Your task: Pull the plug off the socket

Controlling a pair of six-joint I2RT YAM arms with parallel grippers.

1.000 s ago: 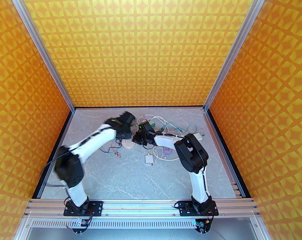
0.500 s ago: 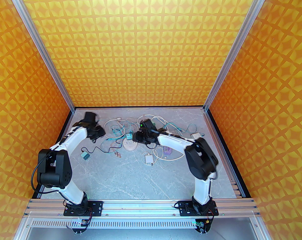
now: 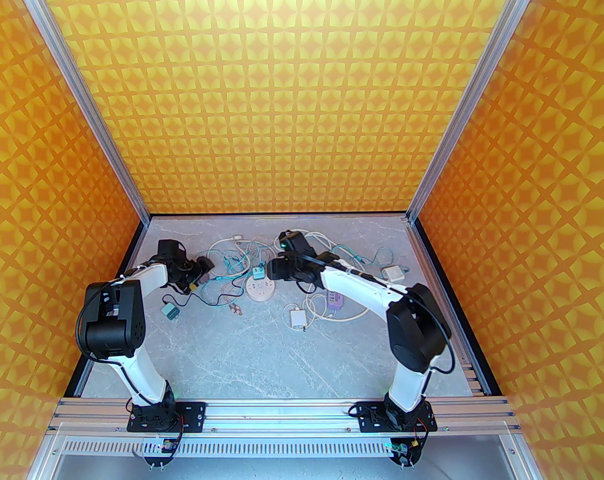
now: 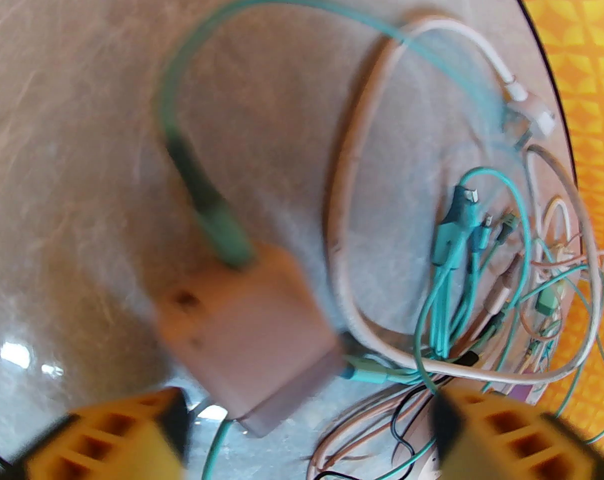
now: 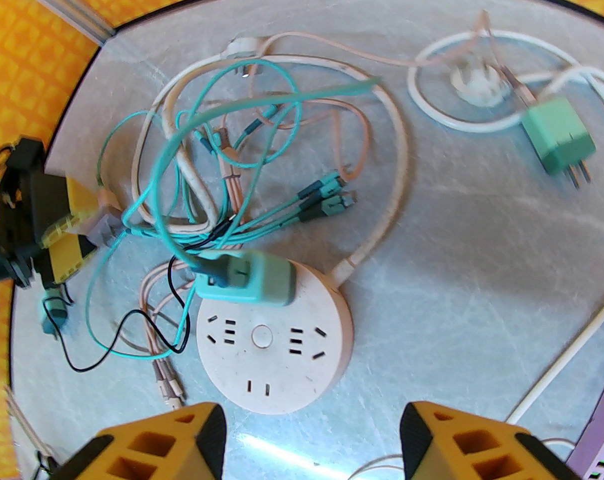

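The round white socket (image 3: pixel 260 290) (image 5: pixel 274 353) lies flat mid-table with a teal plug (image 3: pixel 258 271) (image 5: pixel 246 278) still seated in its far edge, a teal cable running from it. My right gripper (image 3: pixel 275 271) (image 5: pixel 309 435) hovers just above and near the socket, yellow fingers (image 5: pixel 181 438) spread wide and open, touching nothing. My left gripper (image 3: pixel 203 272) (image 4: pixel 312 413) sits off to the socket's left, open. A blurred pale pink plug block (image 4: pixel 251 328) (image 5: pixel 104 218) with a green cable lies just beyond its fingers (image 4: pixel 131 433), not clamped.
Tangled teal, pink and white cables (image 3: pixel 234 263) spread behind and left of the socket. A green pronged adapter (image 5: pixel 559 135), a purple strip (image 3: pixel 335 300), a white charger (image 3: pixel 297 318), a white block (image 3: pixel 393 273) and a teal-grey plug (image 3: pixel 169 311) lie around.
The left arm swung from over the socket out to the left and its gripper opened. The right gripper opened and drew back slightly from the socket.
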